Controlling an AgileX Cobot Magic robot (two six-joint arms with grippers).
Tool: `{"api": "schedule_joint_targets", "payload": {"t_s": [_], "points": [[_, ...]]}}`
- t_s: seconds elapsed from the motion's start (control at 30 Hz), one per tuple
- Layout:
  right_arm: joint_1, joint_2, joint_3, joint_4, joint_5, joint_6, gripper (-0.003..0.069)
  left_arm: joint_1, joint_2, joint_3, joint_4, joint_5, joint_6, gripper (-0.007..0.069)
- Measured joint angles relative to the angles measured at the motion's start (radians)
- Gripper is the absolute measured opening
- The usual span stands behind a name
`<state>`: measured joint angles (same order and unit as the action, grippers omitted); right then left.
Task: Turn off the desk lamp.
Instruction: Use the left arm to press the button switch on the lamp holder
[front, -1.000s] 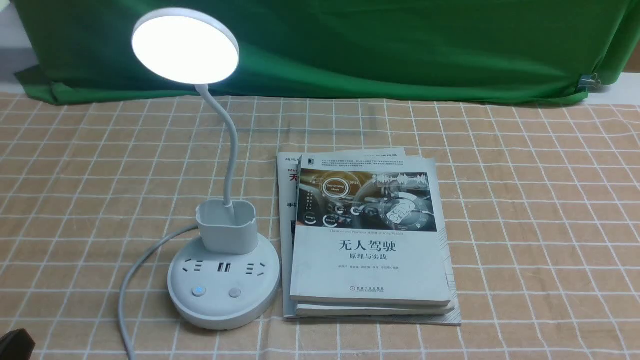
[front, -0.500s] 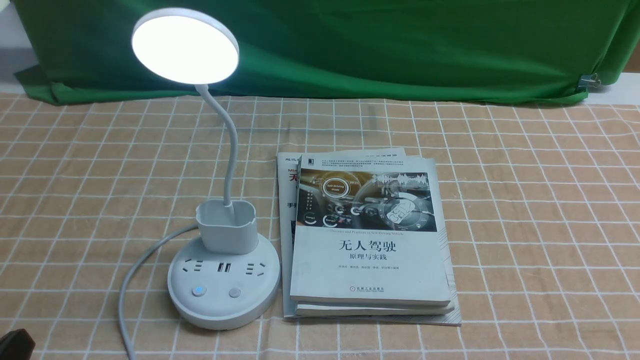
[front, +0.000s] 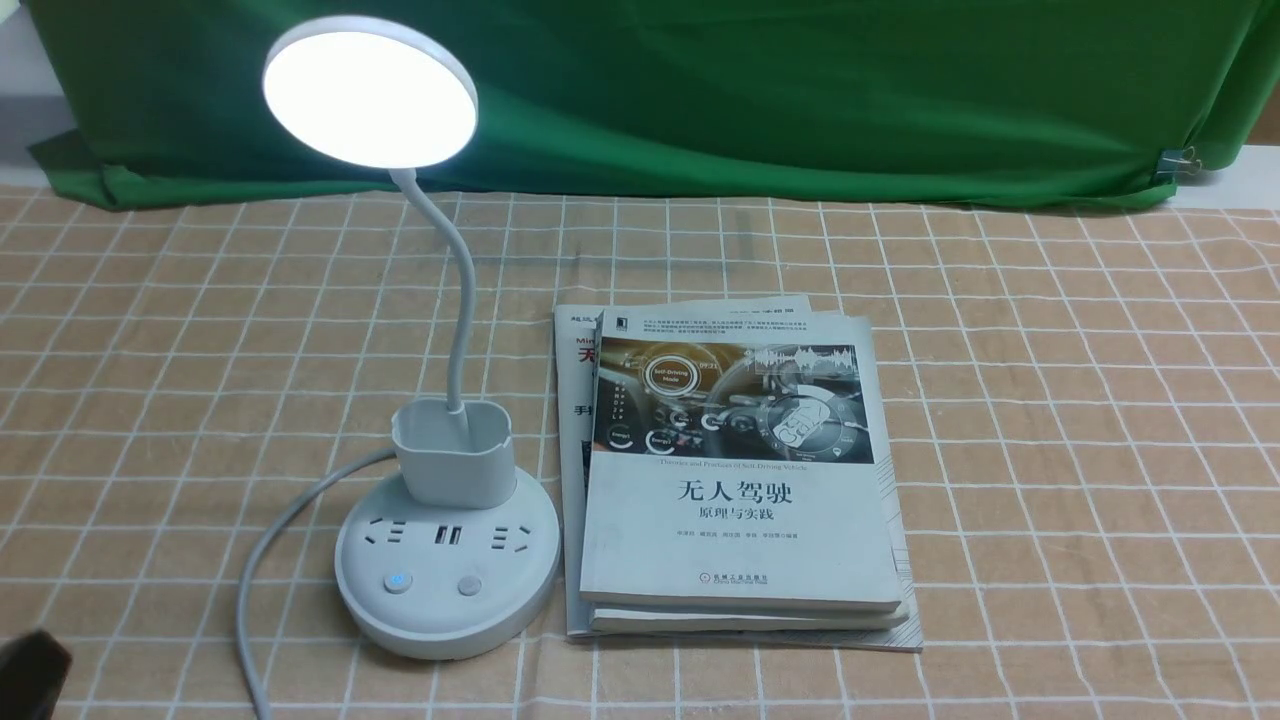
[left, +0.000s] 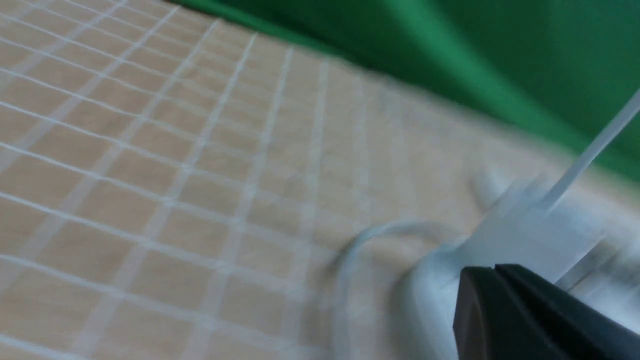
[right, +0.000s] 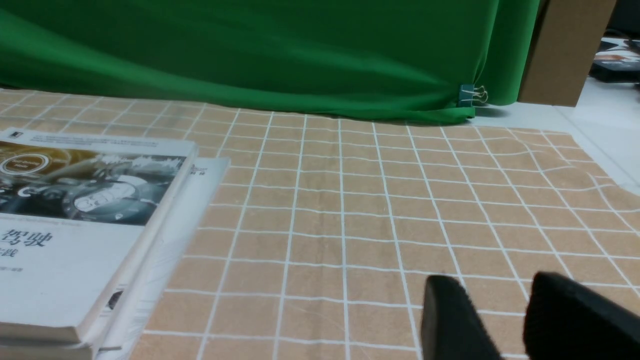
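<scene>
The desk lamp stands at the left of the table, and its round disc head (front: 370, 92) is lit. A thin gooseneck (front: 462, 300) rises from a small cup holder (front: 453, 452) on the round base (front: 520, 560). The base carries sockets and two buttons: the left button (front: 398, 582) glows blue and the right button (front: 469, 585) is plain. My left gripper (front: 30, 672) shows only as a dark tip at the bottom left corner, well short of the base. In the blurred left wrist view the left gripper (left: 495, 270) is shut and empty, with the base (left: 432, 285) just beyond it. My right gripper (right: 495, 281) is open and empty above the cloth.
A stack of books (front: 735, 480) lies right beside the lamp base, and it also shows in the right wrist view (right: 75, 225). The lamp's white cable (front: 262, 540) curves off the base to the near left. A green cloth backdrop (front: 760, 90) hangs at the back.
The left gripper's dark tip has come a little further into the front view's bottom left corner. The lamp stays lit and the books have not moved.
</scene>
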<state>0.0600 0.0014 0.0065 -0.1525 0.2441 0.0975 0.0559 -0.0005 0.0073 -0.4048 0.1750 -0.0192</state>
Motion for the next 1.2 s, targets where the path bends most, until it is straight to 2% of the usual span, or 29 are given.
{"api": "schedule_joint_targets", "payload": {"t_s": [0.13, 0.2, 0.33, 0.5, 0.67, 0.73, 0.77, 0.8, 0.87, 0.97, 1.07, 1.2], "points": [[0.000, 0.000, 0.000, 0.000, 0.000, 0.000, 0.0242, 0.000, 0.000, 0.000, -0.274, -0.123, -0.012, -0.0003], [0.000, 0.000, 0.000, 0.000, 0.000, 0.000, 0.0242, 0.000, 0.000, 0.000, -0.345, -0.175, -0.015, -0.0003], [0.000, 0.000, 0.000, 0.000, 0.000, 0.000, 0.0242, 0.000, 0.000, 0.000, -0.343, -0.231, -0.007, -0.0003], [0.000, 0.000, 0.000, 0.000, 0.000, 0.000, 0.0242, 0.000, 0.000, -0.001, -0.343, -0.188, -0.001, -0.0003], [0.000, 0.000, 0.000, 0.000, 0.000, 0.000, 0.0242, 0.001, 0.124, -0.164, -0.226, 0.123, 0.002, -0.0003], [0.000, 0.000, 0.000, 0.000, 0.000, 0.000, 0.0242, 0.001, 0.199, -0.224, -0.188, 0.199, 0.004, -0.0003], [0.000, 0.000, 0.000, 0.000, 0.000, 0.000, 0.0242, 0.001, 0.300, -0.319, -0.126, 0.327, 0.009, -0.0003], [0.000, 0.000, 0.000, 0.000, 0.000, 0.000, 0.0242, 0.001, 0.327, -0.340, -0.112, 0.342, 0.012, -0.0003], [0.000, 0.000, 0.000, 0.000, 0.000, 0.000, 0.0242, 0.001, 0.515, -0.464, -0.029, 0.539, 0.058, -0.0003], [0.000, 0.000, 0.000, 0.000, 0.000, 0.000, 0.0242, 0.001, 0.716, -0.583, 0.050, 0.692, 0.119, -0.0003], [0.000, 0.000, 0.000, 0.000, 0.000, 0.000, 0.0242, -0.003, 0.887, -0.654, 0.084, 0.735, 0.153, -0.0003], [0.000, 0.000, 0.000, 0.000, 0.000, 0.000, 0.0242, -0.062, 1.053, -0.705, 0.095, 0.728, 0.183, -0.0003]]}}
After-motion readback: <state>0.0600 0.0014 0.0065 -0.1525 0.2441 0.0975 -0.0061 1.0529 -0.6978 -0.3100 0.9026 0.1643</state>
